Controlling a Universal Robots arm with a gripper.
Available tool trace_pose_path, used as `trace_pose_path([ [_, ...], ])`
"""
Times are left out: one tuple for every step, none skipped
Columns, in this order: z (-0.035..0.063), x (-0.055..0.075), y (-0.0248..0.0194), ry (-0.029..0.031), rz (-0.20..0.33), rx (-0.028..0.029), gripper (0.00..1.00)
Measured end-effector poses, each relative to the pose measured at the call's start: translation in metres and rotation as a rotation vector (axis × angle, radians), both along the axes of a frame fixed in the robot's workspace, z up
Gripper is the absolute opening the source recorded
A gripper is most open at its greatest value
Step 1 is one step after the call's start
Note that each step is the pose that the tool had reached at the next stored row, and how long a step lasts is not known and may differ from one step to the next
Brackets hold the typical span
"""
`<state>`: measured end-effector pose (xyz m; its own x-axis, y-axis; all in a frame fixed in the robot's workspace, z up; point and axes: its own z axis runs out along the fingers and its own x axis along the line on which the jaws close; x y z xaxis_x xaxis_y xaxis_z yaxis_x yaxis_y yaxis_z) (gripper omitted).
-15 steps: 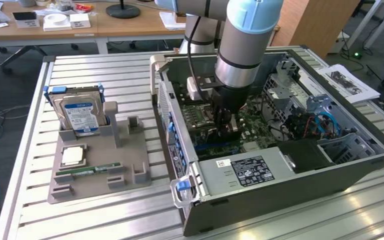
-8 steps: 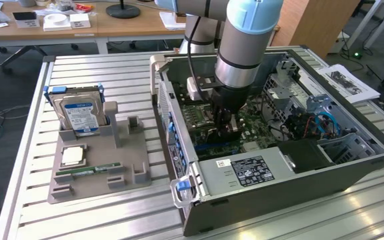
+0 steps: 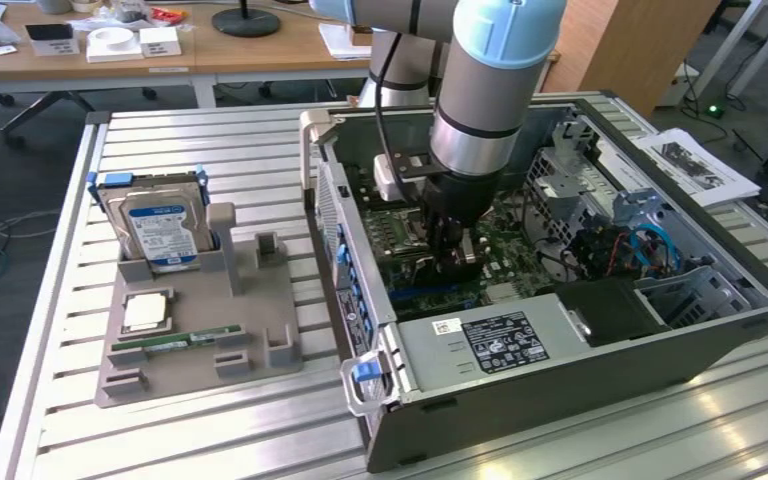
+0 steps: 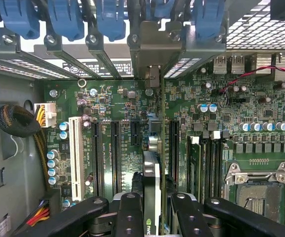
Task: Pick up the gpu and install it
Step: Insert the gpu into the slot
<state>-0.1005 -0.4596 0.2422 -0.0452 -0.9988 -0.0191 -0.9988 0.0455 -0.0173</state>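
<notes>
- The gripper [image 3: 458, 252] is down inside the open computer case [image 3: 571, 390]. Its fingers [image 4: 130, 212] are closed on the gpu [image 4: 151, 173], one on each flat face.
- The gpu is held on edge, its thin side toward the wrist camera, over the green motherboard [image 4: 108, 108].
- It runs along the line of the long black expansion slots, between the white slot [image 4: 75, 153] and the processor socket [image 4: 258, 195].
- Its silvery bracket [image 4: 150, 47] reaches the case's rear wall, just under a row of blue retaining clips [image 4: 66, 17].
- I cannot tell whether the card's lower edge is already seated in a slot or is just above it.
- The case lies on its side with the open side up. It takes up the part of the slatted metal worktop [image 3: 157, 130] towards the exterior view's right edge.
- A labelled power supply [image 3: 491, 340] sits at the case's near end.
- A grey parts holder [image 3: 184, 370] rests near the worktop's edge on the exterior view's left, well apart from the gripper.
- In the holder, a hard drive [image 3: 160, 235] with a blue-white label stands upright at the far end.
- A processor chip [image 3: 144, 312] lies flat in front of it, and a green RAM stick [image 3: 177, 343] lies just beside the chip.
- A printed sheet [image 3: 698, 165] lies at the worktop's edge on the exterior view's right.
</notes>
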Motion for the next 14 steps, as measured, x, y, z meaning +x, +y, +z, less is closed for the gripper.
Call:
trace_pose_path([
  [0.0,0.0,0.0,0.0,0.0,0.0,0.27],
  [0.0,0.0,0.0,0.0,0.0,0.0001,0.27],
  [0.0,0.0,0.0,0.0,0.0,0.0001,0.27],
  [0.0,0.0,0.0,0.0,0.0,0.0,0.27],
  [0.0,0.0,0.0,0.0,0.0,0.0,0.27],
  [0.0,0.0,0.0,0.0,0.0,0.0,0.27],
  [0.0,0.0,0.0,0.0,0.0,0.0,0.27],
  [0.0,0.0,0.0,-0.0001,0.0,0.0001,0.27],
  [0.0,0.0,0.0,0.0,0.0,0.0,0.27],
  [0.0,0.0,0.0,0.0,0.0,0.0001,0.27],
  [0.0,0.0,0.0,0.0,0.0,0.0,0.27],
  [0.0,0.0,0.0,0.0,0.0,0.0001,0.27],
  [0.0,0.0,0.0,0.0,0.0,0.0001,0.27],
  [0.0,0.0,0.0,0.0,0.0,0.0001,0.27],
])
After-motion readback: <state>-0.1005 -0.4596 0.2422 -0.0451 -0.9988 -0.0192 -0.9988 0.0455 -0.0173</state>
